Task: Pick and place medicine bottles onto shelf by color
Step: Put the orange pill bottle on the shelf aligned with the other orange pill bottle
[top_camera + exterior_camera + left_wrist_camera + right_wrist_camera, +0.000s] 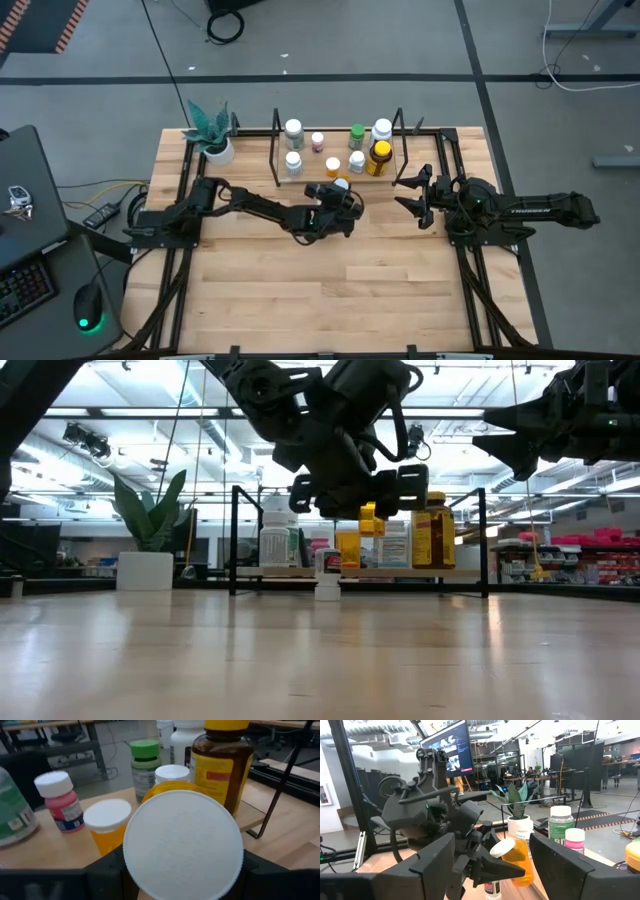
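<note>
The left gripper is clamped on an orange bottle with a white cap, carried just in front of the shelf, probably so it can join the orange bottle already on the board. The held bottle is tilted, its long axis slanting and its cap pointing back toward the wrist, away from the shelf. The right gripper waits beside the shelf's right end, fingers parted and empty.

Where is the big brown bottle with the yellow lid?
In the high view, the big brown bottle stands on the shelf toward its right end, beside a green-capped bottle and a white bottle.
</note>
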{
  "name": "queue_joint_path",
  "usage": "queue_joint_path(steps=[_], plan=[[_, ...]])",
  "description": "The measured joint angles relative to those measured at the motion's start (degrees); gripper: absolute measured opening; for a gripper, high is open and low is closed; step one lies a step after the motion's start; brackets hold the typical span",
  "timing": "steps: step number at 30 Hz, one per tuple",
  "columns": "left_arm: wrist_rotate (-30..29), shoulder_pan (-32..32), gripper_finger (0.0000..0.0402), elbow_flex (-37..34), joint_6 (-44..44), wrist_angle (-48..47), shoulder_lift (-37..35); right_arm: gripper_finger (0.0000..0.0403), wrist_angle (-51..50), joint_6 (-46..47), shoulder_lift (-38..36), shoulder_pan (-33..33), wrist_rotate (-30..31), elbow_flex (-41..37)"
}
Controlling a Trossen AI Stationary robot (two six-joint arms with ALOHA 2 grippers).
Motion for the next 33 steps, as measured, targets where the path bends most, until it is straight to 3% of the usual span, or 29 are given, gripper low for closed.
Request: queue_joint_path(steps=[10,14,19,24,33], plan=[[0.2,-0.7,0.0192,0.0,-3.8,1.2,0.2,0.0265,0.0,0.0,0.0,0.0,0.0,0.0],[0.3,-1.5,0.0192,0.3,-0.7,8.5,2.8,0.0265,0.0,0.0,0.0,0.0,0.0,0.0],[0.3,-1.7,0.0192,5.0,0.9,8.8,6.5,0.0265,0.0,0.0,0.0,0.0,0.0,0.0],[-0.8,-1.3,0.0192,9.7,4.3,4.5,8.4,0.0265,0.1,0.0,0.0,0.0,0.0,0.0],[-1.2,0.8,0.0192,10.1,-1.3,-3.9,8.5,0.0265,0.0,0.0,0.0,0.0,0.0,0.0]])
